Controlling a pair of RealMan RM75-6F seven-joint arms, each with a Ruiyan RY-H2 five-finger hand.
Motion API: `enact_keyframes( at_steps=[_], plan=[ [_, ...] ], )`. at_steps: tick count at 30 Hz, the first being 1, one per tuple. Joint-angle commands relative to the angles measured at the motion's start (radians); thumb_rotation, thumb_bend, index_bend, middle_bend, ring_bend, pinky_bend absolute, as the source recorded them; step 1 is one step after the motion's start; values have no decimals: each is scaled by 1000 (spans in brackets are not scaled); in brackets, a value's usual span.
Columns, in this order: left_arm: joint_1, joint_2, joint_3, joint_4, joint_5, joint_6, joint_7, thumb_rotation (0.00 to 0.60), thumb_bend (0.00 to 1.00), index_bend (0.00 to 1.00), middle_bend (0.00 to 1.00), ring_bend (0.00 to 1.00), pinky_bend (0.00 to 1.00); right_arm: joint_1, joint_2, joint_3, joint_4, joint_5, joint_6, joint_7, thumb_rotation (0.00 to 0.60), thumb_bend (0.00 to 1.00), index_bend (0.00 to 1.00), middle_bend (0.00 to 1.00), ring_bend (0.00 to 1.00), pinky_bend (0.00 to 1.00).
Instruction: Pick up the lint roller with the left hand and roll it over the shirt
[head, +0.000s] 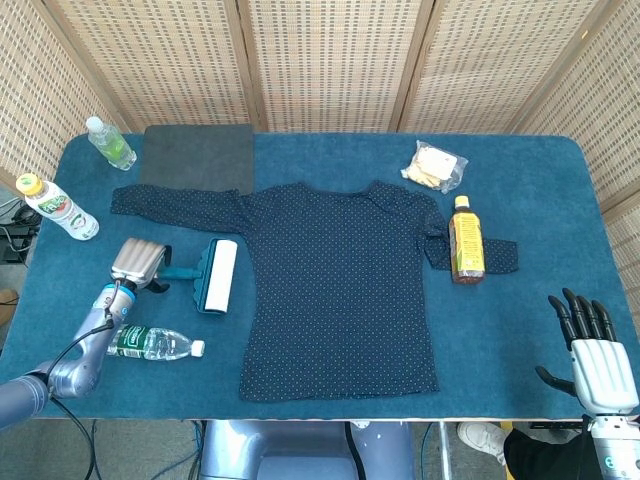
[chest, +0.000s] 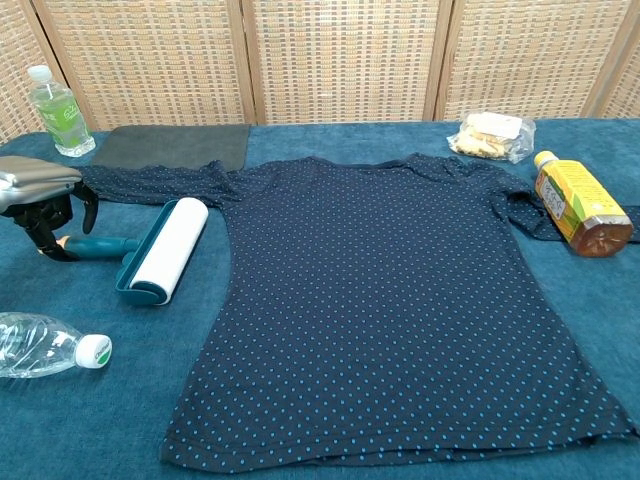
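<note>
Lint roller (chest: 165, 250) beside shirt (chest: 390, 300) sleeve, left hand (chest: 45, 200) over handle.

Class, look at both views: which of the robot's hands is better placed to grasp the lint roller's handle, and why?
The left hand. It sits over the handle end of the lint roller, fingers apart around it. The right hand waits at the table's near right corner, beyond the shirt.

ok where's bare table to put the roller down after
Widest bare cloth lies right of the shirt, below the amber bottle, toward the right hand. Another strip runs along the back edge between the grey mat and snack bag. The left side is crowded: roller, left hand, three bottles.
</note>
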Motion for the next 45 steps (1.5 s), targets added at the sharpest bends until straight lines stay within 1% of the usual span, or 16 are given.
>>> enact_keyframes(
  at_steps=[1,7,8,11,18,22,34,35,36,38,41,43,45],
  plan=[
    [-4,-18,0,15,-1,10,1,600,232,478,836,650,642,0,0,0,1,0,0,1,600,85,0,0,0,0],
    [-11,-40,7,40,2,15,9,600,237,495,836,650,641,1,-2,-1,4,1,-4,1,600,86,0,0,0,0],
    [-11,-42,7,42,1,14,9,600,247,494,836,650,641,1,-2,-1,5,1,-4,0,600,85,0,0,0,0],
    [-13,-50,6,48,-3,10,7,600,329,492,836,651,641,2,-4,-2,5,1,-6,-1,600,85,0,0,0,0],
    [-20,-78,11,76,-9,1,10,600,341,494,836,650,641,3,-6,-3,8,4,-11,-1,600,85,0,0,0,0],
    [-24,-95,11,95,-13,-1,12,600,383,500,836,650,641,4,-7,-4,9,6,-15,-2,600,85,0,0,0,0],
    [-29,-109,20,105,-32,-15,35,600,375,470,836,650,638,4,-7,-5,8,3,-13,3,600,86,0,0,0,0],
    [-29,-110,21,104,-33,-14,37,600,377,480,836,650,638,4,-7,-5,8,3,-13,3,600,86,0,0,0,0],
    [-29,-111,23,105,-33,-13,40,600,392,516,836,650,638,4,-7,-5,8,1,-13,3,600,86,0,0,0,0],
    [-28,-114,24,104,-34,-11,42,600,483,627,836,650,639,4,-7,-5,8,1,-11,4,600,85,0,0,0,0],
    [-28,-116,23,100,-33,-3,43,600,603,764,836,650,639,3,-6,-4,7,-2,-6,8,600,85,0,0,0,0],
    [-29,-113,20,93,-28,6,43,600,622,829,836,650,639,2,-6,-3,7,-2,-3,11,600,86,0,0,0,0],
    [-31,-93,7,62,-13,30,36,600,627,858,836,650,639,2,-5,-2,8,-2,-2,15,600,86,0,0,0,0]
  ],
)
